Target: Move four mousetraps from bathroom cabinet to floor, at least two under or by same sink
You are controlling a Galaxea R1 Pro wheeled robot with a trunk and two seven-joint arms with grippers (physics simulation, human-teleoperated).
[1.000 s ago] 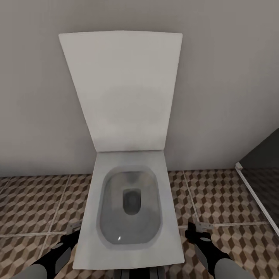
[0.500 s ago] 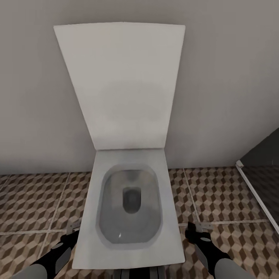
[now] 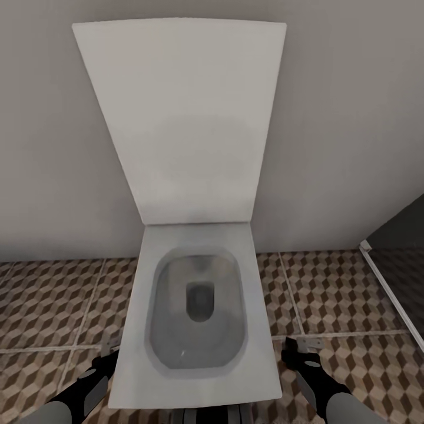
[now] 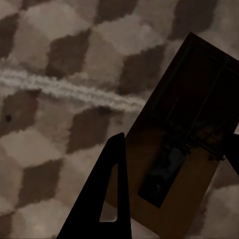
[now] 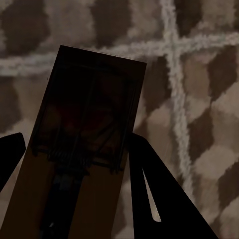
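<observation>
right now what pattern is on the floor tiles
Brown, beige and white cube pattern on the floor tiles, clearest in the head view.

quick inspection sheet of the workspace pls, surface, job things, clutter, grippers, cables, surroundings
surface: bathroom floor, cube-pattern tiles with pale grout lines.
job's things: one mousetrap between the left gripper's fingers; another mousetrap between the right gripper's fingers; both dark in the wrist views, held above the tiles.
clutter: nothing seen.
grippers: left gripper low beside the toilet's left side; right gripper beside its right side.
cables: nothing seen.
surroundings: white toilet with lid raised against a plain wall; dark panel with a white frame at right.
</observation>
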